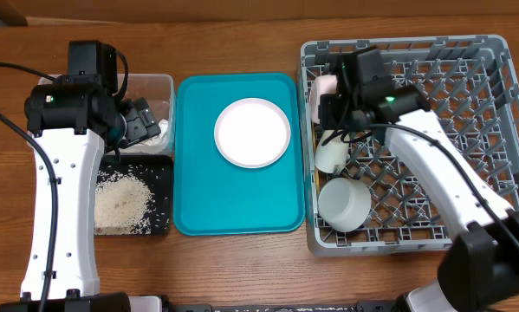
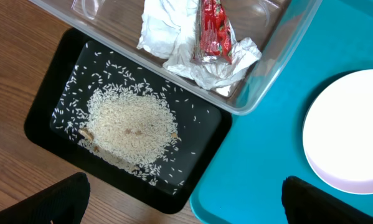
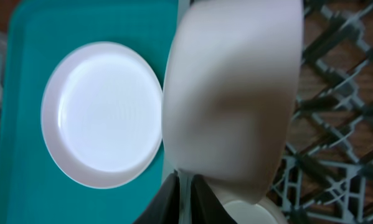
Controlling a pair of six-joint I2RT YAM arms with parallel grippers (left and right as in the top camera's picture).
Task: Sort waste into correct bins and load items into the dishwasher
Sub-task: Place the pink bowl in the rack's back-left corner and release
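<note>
Overhead view of a wooden counter [image 1: 242, 269] w/ a teal tray [image 1: 198, 173] at centre; all places are given relative to it.

Left of the teal tray, far end: a clear tub [image 1: 159, 87] holding crumpled tissue [image 2: 174, 37] & a red wrapper [image 2: 212, 31]. Left of it, near end: a black tray [image 1: 159, 169] w/ a heap of rice [image 2: 130, 124] & stray grains around it. No waste shows on the teal tray, so the sorting looks done.

On the teal tray: one round plate [image 1: 252, 132], bare, not yet loaded.

Right of the teal tray: the grey rack [image 1: 493, 130]. Inside it, along the side nearest the teal tray, sit a bowl [image 1: 344, 204] & a white cup [image 1: 332, 156]. A thin pale strip at that wall may be chopsticks [image 1: 314, 186]; too small to be sure.

R end effector [image 3: 183, 199] is above the rack's far corner nearest the teal tray & appears clamped on the rim of a pink cup [image 3: 236, 93], which fills its wrist view; whether the cup is touching the rack can't be told.

L end effector [image 2: 192, 202] is over the tub/black tray area, fingers wide apart, holding nothing.

Judged approx. most of the way: what's left is the pink cup set down, then the plate.
</note>
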